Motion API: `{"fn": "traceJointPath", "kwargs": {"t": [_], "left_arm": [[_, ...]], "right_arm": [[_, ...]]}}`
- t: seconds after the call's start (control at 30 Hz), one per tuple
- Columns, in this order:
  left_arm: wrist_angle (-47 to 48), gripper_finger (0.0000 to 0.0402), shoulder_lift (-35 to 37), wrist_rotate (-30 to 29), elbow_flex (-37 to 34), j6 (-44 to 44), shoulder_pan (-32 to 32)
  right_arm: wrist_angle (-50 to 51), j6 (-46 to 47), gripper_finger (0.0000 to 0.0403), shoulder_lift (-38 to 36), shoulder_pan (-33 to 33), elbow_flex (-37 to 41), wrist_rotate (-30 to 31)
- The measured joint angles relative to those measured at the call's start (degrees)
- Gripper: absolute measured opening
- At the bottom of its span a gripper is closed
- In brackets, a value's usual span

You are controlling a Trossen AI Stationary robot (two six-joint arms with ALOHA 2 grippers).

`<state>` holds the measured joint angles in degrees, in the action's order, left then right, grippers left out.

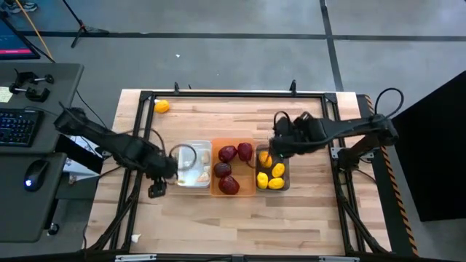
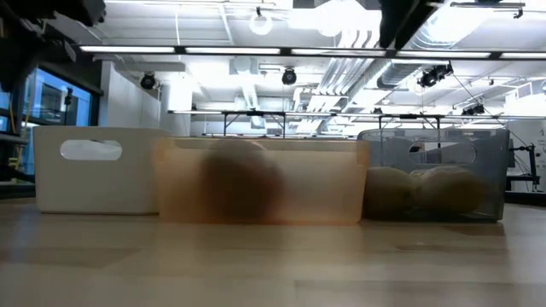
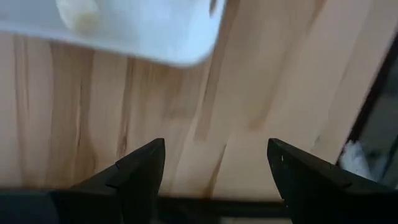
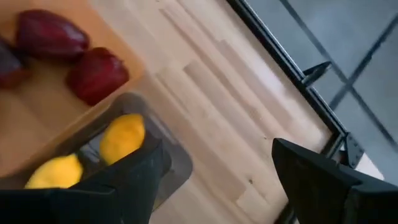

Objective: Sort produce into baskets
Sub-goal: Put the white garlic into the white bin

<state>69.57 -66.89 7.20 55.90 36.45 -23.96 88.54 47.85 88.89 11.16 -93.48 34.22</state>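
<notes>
Centrally on the surface (image 1: pixel 240 218), white (image 1: pixel 191 166), orange (image 1: pixel 234 171) and grey baskets (image 1: pixel 271 169) abreast, stray lemon (image 1: pixel 162 106) near far left corner, left claw (image 1: pixel 156 191) spread beside white basket, right claw (image 1: pixel 271 148) spread over grey basket

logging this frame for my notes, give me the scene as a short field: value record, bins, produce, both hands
white bin: leftmost of the row, whitish bulbs inside
orange bin: middle, four dark red pieces
grey bin: rightmost, four yellow fruits
stray fruit: yellow, alone on the table near the far left corner of the frame
left hand: open, empty, above bare wood beside the white bin's near left corner
right hand: open, empty, over the far end of the grey bin
task state: one yellow fruit not yet binned
</notes>
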Motion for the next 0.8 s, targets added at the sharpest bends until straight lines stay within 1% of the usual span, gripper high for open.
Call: {"fn": "traceJointPath", "kwargs": {"t": [0.07,0.13,0.23,0.33,0.4,0.5,0.57,0.67,0.8], "left_arm": [[3.22,0.0271,-4.85,0.34,2.95,0.64,-1.99],[4.7,0.0271,-9.64,2.92,5.39,2.03,-3.45],[4.12,0.0271,-15.76,6.78,7.82,5.26,-6.21],[3.13,0.0271,-21.28,9.95,9.51,9.03,-9.51],[3.07,0.0271,-24.84,14.41,10.21,12.64,-11.32],[2.29,0.0271,-29.71,24.39,10.79,17.96,-13.74],[2.06,0.0271,-32.38,28.96,11.1,19.49,-15.62],[1.69,0.0271,-35.46,29.93,11.43,19.86,-18.53],[0.65,0.0271,-38.41,29.36,11.43,18.47,-21.08]], "right_arm": [[0.83,2.88,0.0291,-1.38,2.3,0.98,0.32],[1.6,6.59,0.0291,-2.99,4.66,2.99,1.06],[-0.62,9.94,0.0291,-6.56,8.37,7.41,2.39],[-3.12,12.39,0.0291,-10.02,12.06,12.61,2.32],[-6.56,13.22,0.0291,-12.22,14.43,16.66,2.0],[-13.99,13.33,0.0291,-15.29,18.14,22.73,1.6],[-19.42,14.01,0.0291,-16.57,20.38,26.52,1.05],[-27.08,14.82,0.0291,-17.44,23.04,30.6,-0.41],[-35.64,15.23,0.0291,-17.4,25.64,33.71,-0.24]]}}
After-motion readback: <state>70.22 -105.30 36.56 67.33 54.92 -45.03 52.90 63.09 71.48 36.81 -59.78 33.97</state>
